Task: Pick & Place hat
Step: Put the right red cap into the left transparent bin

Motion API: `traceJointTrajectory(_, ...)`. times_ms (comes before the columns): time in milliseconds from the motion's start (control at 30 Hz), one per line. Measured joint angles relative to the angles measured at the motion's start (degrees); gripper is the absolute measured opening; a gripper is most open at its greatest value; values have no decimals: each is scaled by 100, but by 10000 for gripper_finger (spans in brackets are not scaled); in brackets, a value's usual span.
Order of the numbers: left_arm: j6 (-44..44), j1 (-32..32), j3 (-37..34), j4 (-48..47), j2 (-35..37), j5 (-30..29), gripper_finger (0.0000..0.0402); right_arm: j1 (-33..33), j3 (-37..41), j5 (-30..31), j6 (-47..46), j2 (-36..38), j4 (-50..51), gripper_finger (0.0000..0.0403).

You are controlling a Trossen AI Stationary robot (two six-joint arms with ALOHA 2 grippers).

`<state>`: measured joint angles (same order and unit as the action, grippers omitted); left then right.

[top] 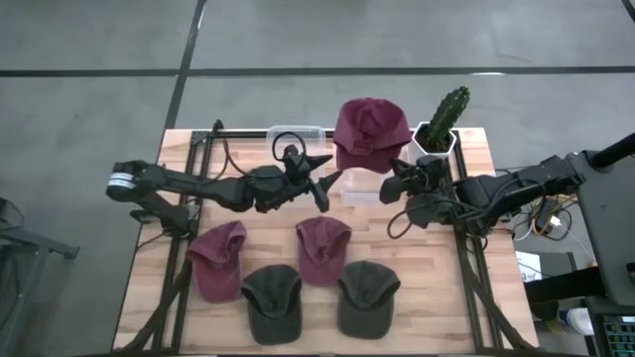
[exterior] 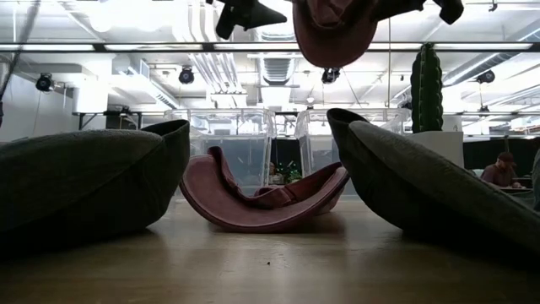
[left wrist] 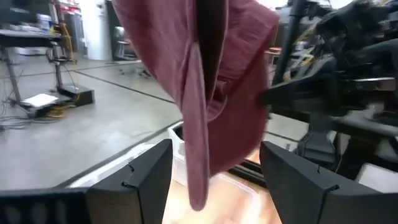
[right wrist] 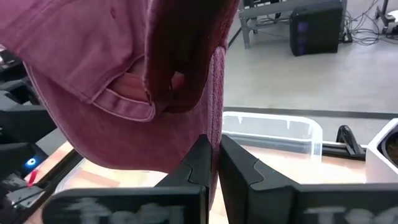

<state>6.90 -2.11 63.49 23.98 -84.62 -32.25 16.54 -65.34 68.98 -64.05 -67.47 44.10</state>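
Right gripper (right wrist: 214,163): fingers pinched together on the fabric edge of the maroon hat (top: 369,134), which hangs lifted above the clear bins (top: 298,136) at the table's far side, beside the potted cactus (top: 444,121). Left gripper (top: 327,183): fingers part open and holding nothing, stationed just beside the hanging hat, facing it. Remaining stock on the wooden table (top: 476,154): two maroon caps (top: 322,249) and two dark grey caps (top: 271,301), laid in two rows near the front edge. Handling note for the step in hand, judged to be passing the hat to the left gripper: the grip is on a thin rim of cloth only, so travel should be slow and level, the crown kept clear of the cactus, and the release made only once the left fingers hold the hat. View notes: the high view alone gives the layout of arms, bins and caps; the right wrist view alone shows the clamp on the fabric; the left wrist view shows the hat between its own parted fingers; the low view shows the hat well off the table.
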Motion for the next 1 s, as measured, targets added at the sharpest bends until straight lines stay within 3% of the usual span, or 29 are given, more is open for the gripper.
traceJointTrajectory(600, -22, 92, 141, -17, -114, -86, 234, 4, 0, 22, 322, -54, -396, 13)
traceJointTrajectory(1000, 416, 276, 143, -45, -114, -86, 234, 6, 0, -266, 530, -118, -682, 13)
